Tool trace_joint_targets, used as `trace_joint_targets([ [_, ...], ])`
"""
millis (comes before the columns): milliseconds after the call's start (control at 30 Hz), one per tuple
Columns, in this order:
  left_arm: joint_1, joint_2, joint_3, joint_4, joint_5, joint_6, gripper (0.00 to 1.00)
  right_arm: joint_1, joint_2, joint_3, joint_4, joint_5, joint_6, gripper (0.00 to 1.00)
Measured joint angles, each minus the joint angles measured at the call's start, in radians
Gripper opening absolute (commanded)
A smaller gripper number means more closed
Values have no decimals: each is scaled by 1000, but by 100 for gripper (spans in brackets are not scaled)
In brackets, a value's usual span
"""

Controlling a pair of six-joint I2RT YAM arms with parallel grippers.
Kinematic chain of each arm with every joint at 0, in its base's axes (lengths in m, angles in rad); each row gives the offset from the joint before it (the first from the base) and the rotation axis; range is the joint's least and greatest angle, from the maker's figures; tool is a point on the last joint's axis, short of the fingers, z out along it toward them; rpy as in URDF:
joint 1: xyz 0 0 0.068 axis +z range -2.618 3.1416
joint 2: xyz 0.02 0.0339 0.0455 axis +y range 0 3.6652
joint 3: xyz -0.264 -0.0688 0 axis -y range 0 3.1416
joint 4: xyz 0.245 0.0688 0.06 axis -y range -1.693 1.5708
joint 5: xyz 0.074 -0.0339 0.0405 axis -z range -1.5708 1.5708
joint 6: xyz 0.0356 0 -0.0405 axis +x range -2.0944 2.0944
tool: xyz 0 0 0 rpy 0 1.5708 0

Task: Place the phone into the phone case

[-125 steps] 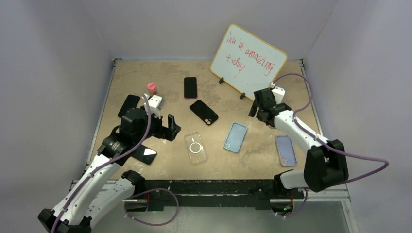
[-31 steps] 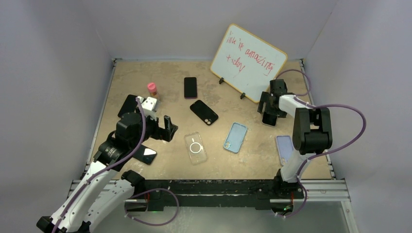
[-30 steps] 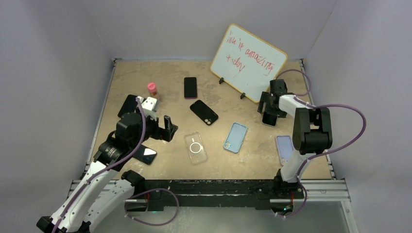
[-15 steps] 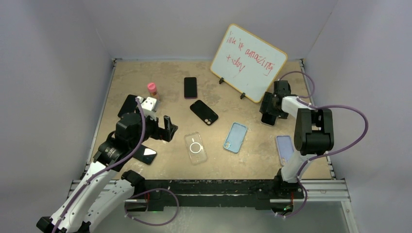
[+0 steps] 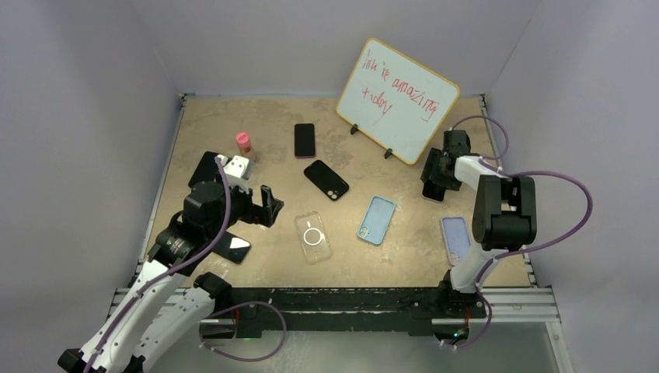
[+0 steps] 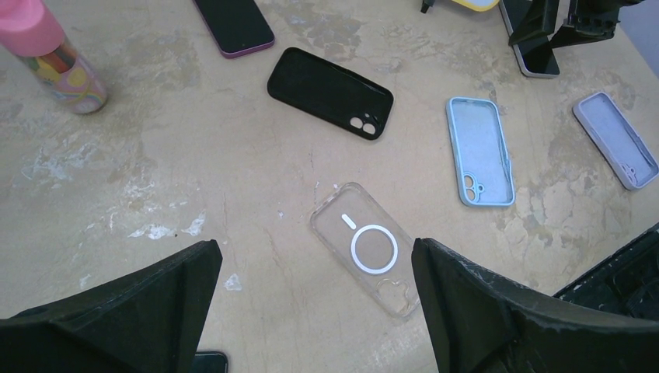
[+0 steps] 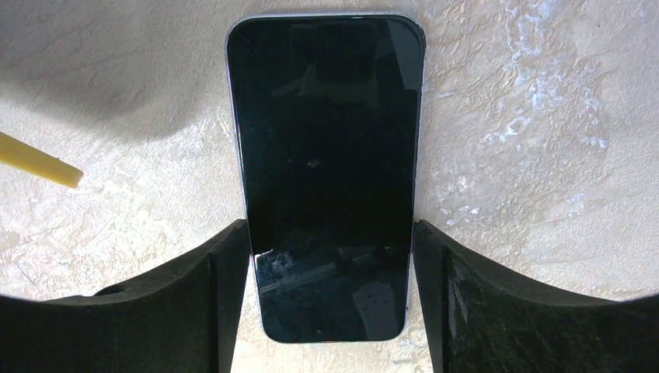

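A black-screened smartphone with a silver rim (image 7: 326, 171) lies flat, face up, at the far right of the tan table (image 5: 233, 124), near the yellow-framed whiteboard (image 5: 398, 99). The right gripper (image 7: 330, 233) is partly closed, its fingers (image 7: 225, 280) against both long edges of the phone. The right wrist view shows that contact. The left gripper (image 6: 311, 249) gapes fully wide and holds nothing. Its wrist view shows a clear phone case with a white ring (image 6: 365, 249) beneath it.
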Motion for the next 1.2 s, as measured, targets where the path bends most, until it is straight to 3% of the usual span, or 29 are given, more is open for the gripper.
trace_joint_targets([
  [267, 0, 6, 0, 0, -11, 0, 98, -3, -16, -13, 3, -15, 15, 55],
  [533, 0, 91, 1, -10, -41, -34, 94, 30, -77, -51, -64, -40, 106, 54],
  [733, 0, 212, 0, -5, 3, -111, 92, 148, -150, -93, -107, -32, 163, 52],
  [1200, 0, 314, -66, 125, 150, -228, 85, 352, -364, -271, -144, -31, 239, 48],
])
